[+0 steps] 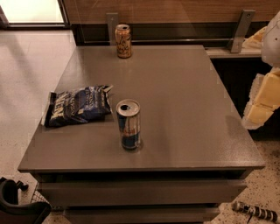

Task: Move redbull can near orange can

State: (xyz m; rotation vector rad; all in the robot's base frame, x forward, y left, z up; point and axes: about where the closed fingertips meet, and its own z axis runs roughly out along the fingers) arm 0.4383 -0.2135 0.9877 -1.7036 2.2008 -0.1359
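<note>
silver-blue redbull can (128, 124) near the front edge of the counter (183, 109) is looking light, slippery, dentable; we are favouring a mid-body hold. gripper (259, 111) is hanging off the right edge; its spread we cannot tell.

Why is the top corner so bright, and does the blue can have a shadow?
Camera view: a bright panel glows top left, paling the floor; the redbull can casts a small soft shadow at its base on the table; the claw is in view at the right edge.
</note>
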